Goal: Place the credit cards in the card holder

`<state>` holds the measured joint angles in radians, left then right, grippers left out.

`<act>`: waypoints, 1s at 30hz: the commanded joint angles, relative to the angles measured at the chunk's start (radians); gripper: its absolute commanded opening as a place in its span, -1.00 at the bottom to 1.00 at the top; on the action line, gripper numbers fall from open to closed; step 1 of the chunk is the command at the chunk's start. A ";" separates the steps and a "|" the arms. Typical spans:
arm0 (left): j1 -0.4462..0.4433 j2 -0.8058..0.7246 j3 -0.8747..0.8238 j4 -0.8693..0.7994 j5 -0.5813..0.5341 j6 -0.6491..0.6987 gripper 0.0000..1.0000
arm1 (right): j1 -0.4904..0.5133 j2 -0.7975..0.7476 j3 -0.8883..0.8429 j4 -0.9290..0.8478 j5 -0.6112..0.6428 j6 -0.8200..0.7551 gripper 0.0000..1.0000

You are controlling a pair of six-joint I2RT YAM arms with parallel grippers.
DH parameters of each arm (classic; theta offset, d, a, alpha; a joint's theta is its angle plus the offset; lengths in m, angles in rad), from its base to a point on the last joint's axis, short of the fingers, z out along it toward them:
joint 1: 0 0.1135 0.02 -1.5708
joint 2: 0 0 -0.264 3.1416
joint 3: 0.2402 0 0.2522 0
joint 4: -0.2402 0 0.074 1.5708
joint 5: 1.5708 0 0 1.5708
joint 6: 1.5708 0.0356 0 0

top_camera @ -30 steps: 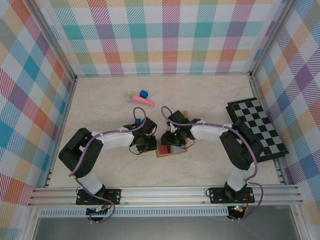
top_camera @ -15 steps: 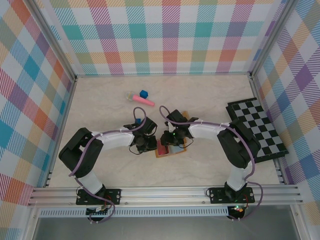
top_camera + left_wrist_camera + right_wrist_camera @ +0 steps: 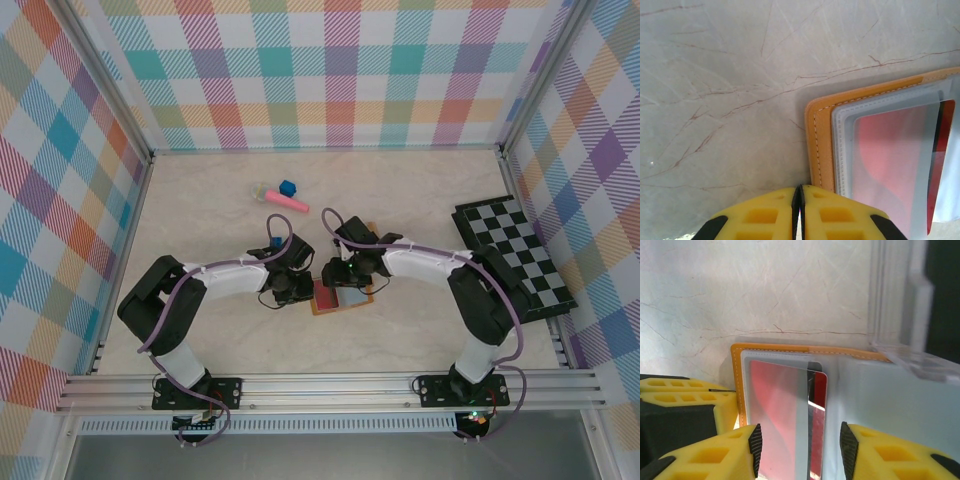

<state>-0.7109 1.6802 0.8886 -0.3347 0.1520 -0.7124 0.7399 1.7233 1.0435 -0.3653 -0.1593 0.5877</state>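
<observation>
Orange-brown leather-look card holder (image 3: 820, 135): open on bench (image 3: 715, 75); light, likely slides.
Red plastic credit card (image 3: 775, 425): partly in clear sleeve; stiff, slick, pinch edges.
Left gripper (image 3: 799, 200): jaws closed beside holder.
Right gripper (image 3: 800, 445): jaws wide over card.

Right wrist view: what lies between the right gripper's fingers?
A red card, partly under a clear sleeve of the card holder, lies between the spread fingers of the right gripper, seen from the right wrist.

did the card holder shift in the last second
No. The card holder lies just as far left of the chequered board as it did a second ago.
</observation>
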 commanded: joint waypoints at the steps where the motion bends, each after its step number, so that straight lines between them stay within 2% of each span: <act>1: -0.005 0.029 -0.014 0.092 -0.035 0.021 -0.76 | 0.004 -0.017 0.002 -0.050 0.027 -0.011 -0.13; 4: -0.005 0.030 -0.011 0.094 -0.033 0.023 -0.76 | 0.005 0.008 0.003 -0.021 -0.013 0.003 -0.16; 9: -0.004 0.034 -0.005 0.095 -0.026 0.024 -0.76 | 0.005 0.071 0.039 -0.010 -0.024 0.026 -0.35; 13: -0.005 0.036 -0.002 0.094 -0.025 0.027 -0.76 | 0.009 0.113 0.056 0.011 -0.049 0.025 -0.39; 16: -0.004 0.036 0.003 0.091 -0.023 0.030 -0.76 | 0.013 0.114 0.058 0.035 -0.075 0.021 -0.52; 19: -0.004 0.038 0.002 0.094 -0.020 0.031 -0.75 | 0.020 0.103 0.061 0.048 -0.089 0.005 -0.57; 25: -0.005 0.047 0.013 0.099 -0.011 0.043 -0.75 | 0.027 0.090 0.051 0.105 -0.152 -0.017 -0.50; 30: -0.005 0.038 0.025 0.065 -0.035 0.066 -0.75 | 0.023 0.084 0.069 0.031 -0.069 -0.018 -0.37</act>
<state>-0.7113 1.6802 0.8944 -0.3424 0.1516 -0.6788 0.7464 1.8233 1.0782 -0.3317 -0.2176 0.5880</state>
